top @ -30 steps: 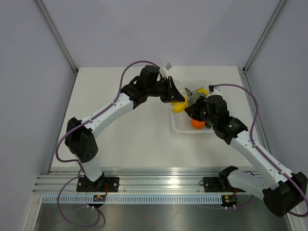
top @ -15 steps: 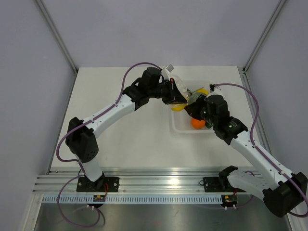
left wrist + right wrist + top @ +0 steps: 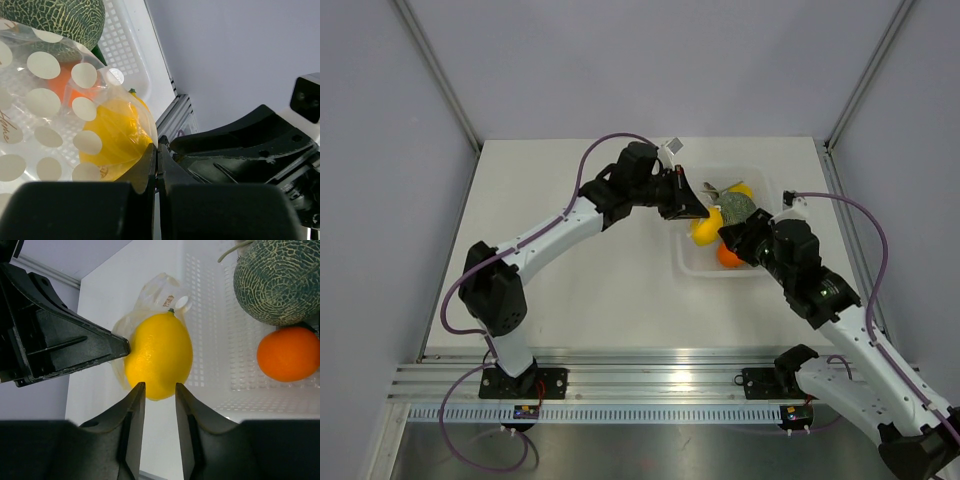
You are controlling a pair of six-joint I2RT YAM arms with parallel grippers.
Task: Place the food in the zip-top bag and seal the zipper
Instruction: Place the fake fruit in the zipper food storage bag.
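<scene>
The yellow lemon [image 3: 159,355] sits in the clear, white-dotted zip-top bag [image 3: 45,125], which hangs over the tray's left edge. Through the dotted film the lemon [image 3: 112,142] shows in the left wrist view. My left gripper [image 3: 158,150] is shut on the bag's edge next to the fruit. My right gripper [image 3: 159,389] is open just short of the lemon's near end, with nothing between its fingers. From above, the lemon [image 3: 705,228] lies between the left gripper [image 3: 698,210] and the right gripper [image 3: 728,238]. I cannot make out the zipper.
A white perforated tray [image 3: 705,268] holds an orange [image 3: 728,256], a grey-green melon [image 3: 738,203] and another yellow item [image 3: 745,189]. In the right wrist view the melon [image 3: 277,280] and orange [image 3: 289,354] lie right of the lemon. Walls stand behind and beside the table.
My right gripper has opened and pulled back from the lemon, toward the near right. The lemon stays in the bag held by the left gripper, which barely moved.
</scene>
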